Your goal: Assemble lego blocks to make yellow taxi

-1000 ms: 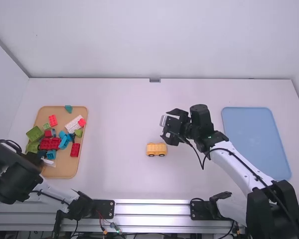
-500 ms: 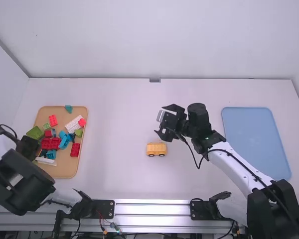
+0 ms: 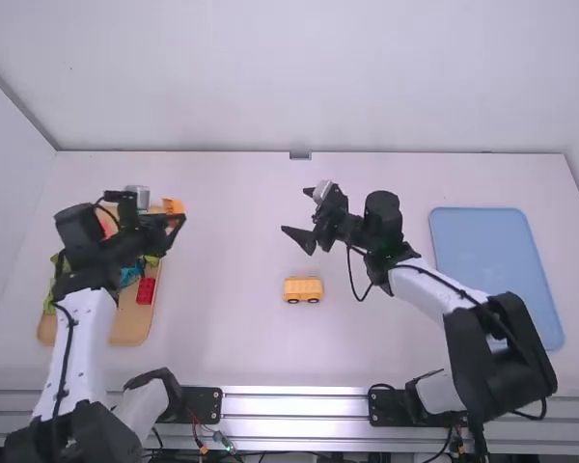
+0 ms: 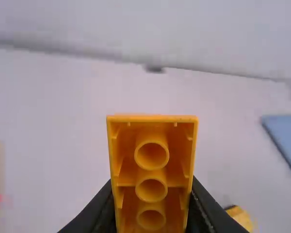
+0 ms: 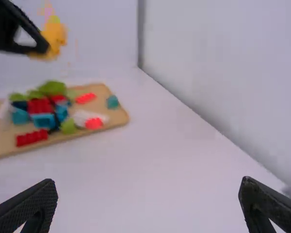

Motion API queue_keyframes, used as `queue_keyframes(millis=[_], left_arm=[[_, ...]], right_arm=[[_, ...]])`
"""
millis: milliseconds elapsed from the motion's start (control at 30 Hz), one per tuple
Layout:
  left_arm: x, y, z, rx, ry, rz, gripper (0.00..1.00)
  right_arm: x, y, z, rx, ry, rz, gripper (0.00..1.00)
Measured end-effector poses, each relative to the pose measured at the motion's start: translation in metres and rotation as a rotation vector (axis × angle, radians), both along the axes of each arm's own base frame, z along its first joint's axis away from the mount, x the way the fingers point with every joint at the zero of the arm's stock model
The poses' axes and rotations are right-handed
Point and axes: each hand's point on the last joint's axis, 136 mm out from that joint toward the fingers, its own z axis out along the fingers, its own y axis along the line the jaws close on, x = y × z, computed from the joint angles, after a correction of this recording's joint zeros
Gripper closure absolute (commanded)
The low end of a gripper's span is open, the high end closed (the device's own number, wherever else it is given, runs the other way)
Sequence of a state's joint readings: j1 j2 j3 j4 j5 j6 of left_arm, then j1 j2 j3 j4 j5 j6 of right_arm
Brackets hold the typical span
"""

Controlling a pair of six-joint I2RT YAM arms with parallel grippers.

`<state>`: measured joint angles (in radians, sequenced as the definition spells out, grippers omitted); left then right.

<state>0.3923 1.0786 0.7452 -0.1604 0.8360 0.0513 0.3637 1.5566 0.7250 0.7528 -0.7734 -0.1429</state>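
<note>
Looks partway built: grips orange block (image 4: 152, 184) in left tool (image 3: 177, 219), well left of wheeled base (image 3: 303, 289); holds right tool (image 3: 295, 211) open beyond base; probably needs joining.

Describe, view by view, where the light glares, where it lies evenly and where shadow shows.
High view: glare streaks the metal rail, while the table looks evenly lit; left wrist view: shading darkens the hollows of the orange block; right wrist view: the right claw stands dark against the pale table.
</note>
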Motion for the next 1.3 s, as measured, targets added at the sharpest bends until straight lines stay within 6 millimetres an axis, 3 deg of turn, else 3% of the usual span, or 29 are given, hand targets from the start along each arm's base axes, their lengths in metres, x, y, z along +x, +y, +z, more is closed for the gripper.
queue_keyframes(millis=[33,200,300,533,700,1300], left_arm=[[-0.001,-0.022,0.001,-0.002,-0.055,-0.098,0.98],[-0.017,-0.095,0.009,-0.034,-0.287,-0.492,0.98],[-0.027,-0.124,0.011,-0.072,-0.366,-0.664,0.98],[-0.023,-0.162,0.001,-0.157,-0.406,-0.841,0.98],[-0.014,-0.172,-0.008,-0.213,-0.376,-0.890,0.98],[-0.009,-0.179,0.004,-0.274,-0.342,-0.911,0.98]], right_arm=[[0.000,0.000,0.002,0.045,0.035,0.043,0.01],[-0.006,0.004,0.017,0.163,0.146,0.290,0.01],[-0.016,0.007,0.025,0.175,0.194,0.429,0.00],[-0.047,0.020,0.032,0.159,0.260,0.624,0.04],[-0.060,0.031,0.035,0.152,0.273,0.679,0.10],[-0.034,0.039,0.031,0.179,0.317,0.518,0.35]])
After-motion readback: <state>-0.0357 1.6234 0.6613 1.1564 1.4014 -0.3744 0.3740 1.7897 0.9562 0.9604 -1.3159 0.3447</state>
